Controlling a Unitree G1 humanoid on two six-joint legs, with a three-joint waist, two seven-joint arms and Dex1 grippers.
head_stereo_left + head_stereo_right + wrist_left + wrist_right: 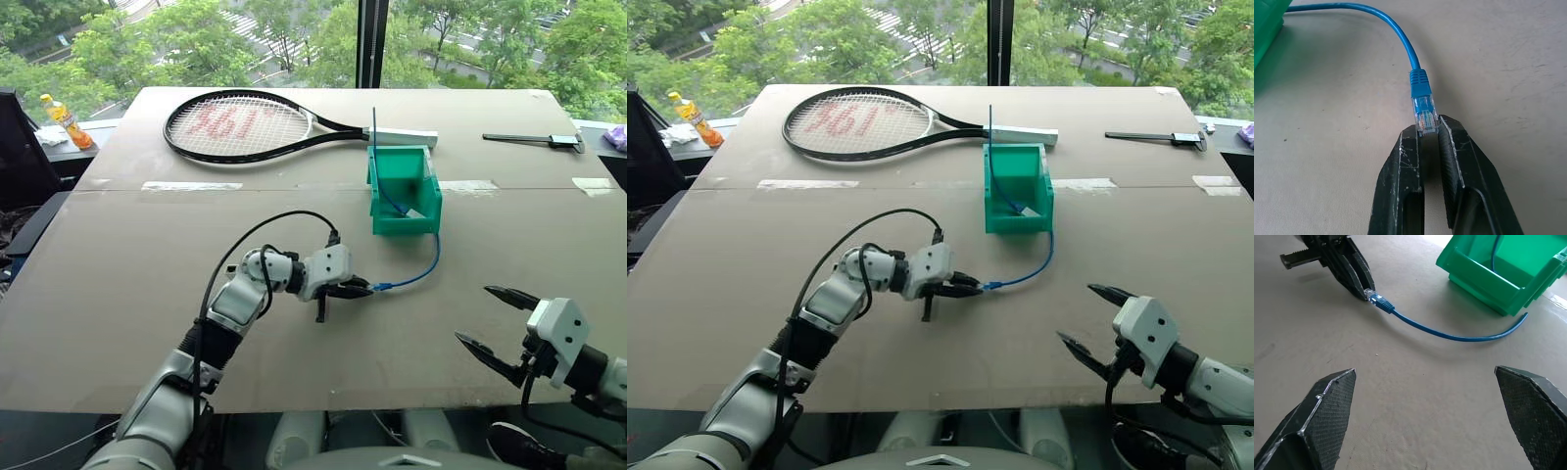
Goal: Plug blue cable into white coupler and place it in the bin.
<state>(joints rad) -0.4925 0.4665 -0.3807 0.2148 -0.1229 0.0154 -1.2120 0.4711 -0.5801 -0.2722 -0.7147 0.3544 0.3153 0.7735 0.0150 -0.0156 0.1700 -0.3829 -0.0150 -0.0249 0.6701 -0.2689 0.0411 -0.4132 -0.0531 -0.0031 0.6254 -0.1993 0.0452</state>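
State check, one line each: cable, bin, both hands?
blue cable: on the table, clear plug end pinched, other end running up into the bin
bin: upright, cable inside
left hand: shut on the cable's plug
right hand: open, holding nothing

We lose the blue cable where it runs up behind the front wall of the bin; a thin blue length stands up above the rim. The tip of its clear plug sits hidden between the left gripper's fingers. The picture's right edge crops a purple item at far right.
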